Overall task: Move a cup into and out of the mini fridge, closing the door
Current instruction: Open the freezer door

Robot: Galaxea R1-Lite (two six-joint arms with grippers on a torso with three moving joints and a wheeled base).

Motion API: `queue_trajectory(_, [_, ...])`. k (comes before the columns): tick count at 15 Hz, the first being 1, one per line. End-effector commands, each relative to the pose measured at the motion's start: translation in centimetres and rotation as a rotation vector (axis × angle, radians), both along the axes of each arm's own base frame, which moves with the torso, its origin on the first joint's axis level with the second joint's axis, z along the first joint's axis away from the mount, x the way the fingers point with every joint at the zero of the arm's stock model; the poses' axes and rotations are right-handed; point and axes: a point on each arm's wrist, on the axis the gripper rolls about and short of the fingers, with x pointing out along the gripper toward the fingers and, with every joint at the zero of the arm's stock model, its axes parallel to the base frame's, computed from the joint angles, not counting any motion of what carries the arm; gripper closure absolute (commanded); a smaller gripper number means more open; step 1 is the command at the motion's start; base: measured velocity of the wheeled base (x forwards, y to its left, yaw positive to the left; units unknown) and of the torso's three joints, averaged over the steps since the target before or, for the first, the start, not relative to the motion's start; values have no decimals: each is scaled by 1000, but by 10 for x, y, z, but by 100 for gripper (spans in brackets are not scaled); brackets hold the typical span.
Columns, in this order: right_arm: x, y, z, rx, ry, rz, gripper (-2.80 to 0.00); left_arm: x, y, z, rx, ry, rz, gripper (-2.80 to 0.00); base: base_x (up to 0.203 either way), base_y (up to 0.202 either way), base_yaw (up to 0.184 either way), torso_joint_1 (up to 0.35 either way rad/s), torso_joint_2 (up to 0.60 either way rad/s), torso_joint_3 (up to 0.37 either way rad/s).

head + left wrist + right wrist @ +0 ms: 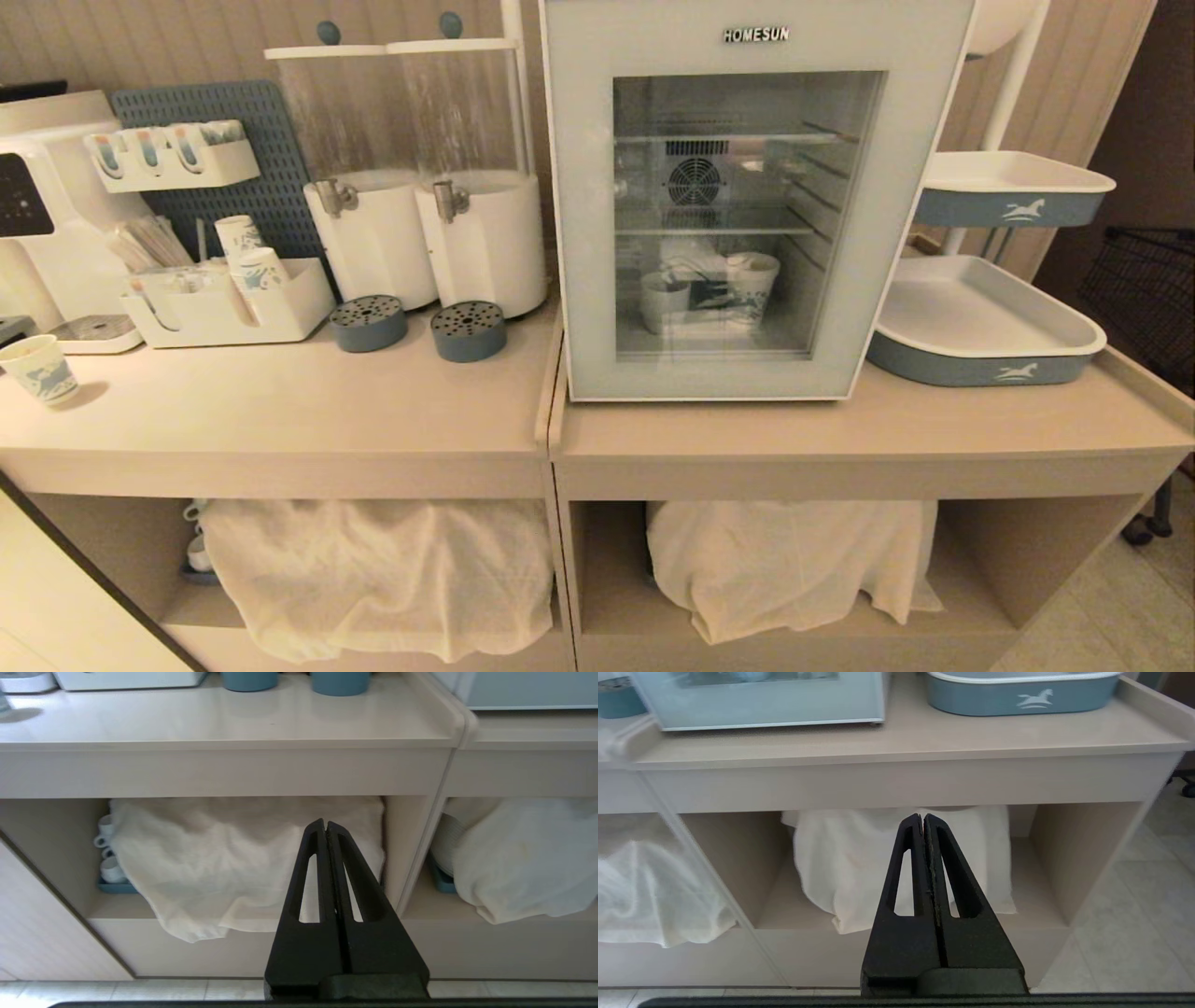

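The white mini fridge (756,35) marked HOMESUN stands on the right counter. Its door (583,233), a glass window in a pale frame, is closed. Behind the glass, on the fridge floor, a squat plain white cup (665,301) sits beside a taller blue-patterned paper cup (752,285). Neither arm shows in the head view. My left gripper (325,823) is shut and empty, low in front of the left counter's open shelf. My right gripper (923,816) is also shut and empty, low in front of the right shelf, below the fridge's lower edge (761,709).
Two white drink dispensers (425,243) and an organizer with paper cups (229,313) stand left of the fridge. A paper cup (39,369) sits at the counter's left edge. Blue-and-white trays (980,364) lie right of the fridge. White cloths (373,569) fill the lower shelves.
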Motion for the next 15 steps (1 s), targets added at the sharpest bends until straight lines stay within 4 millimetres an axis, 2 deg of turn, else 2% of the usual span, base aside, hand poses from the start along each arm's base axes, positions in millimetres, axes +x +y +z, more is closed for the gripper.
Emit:
queue_trajectory(1, [0,0,0,0,2,0,0,0,0,0,0,1,1,0,1,-140,-4,2,-1,2])
queue_trajectory(5, [0,0,0,-1,2,0,0,0,0,0,0,-1,0,0,0,-152,-2,3,2,0])
queue_trajectory(15, [0,0,0,-1,3,0,0,0,0,0,3,1,0,0,9,0,0,0,-1,0])
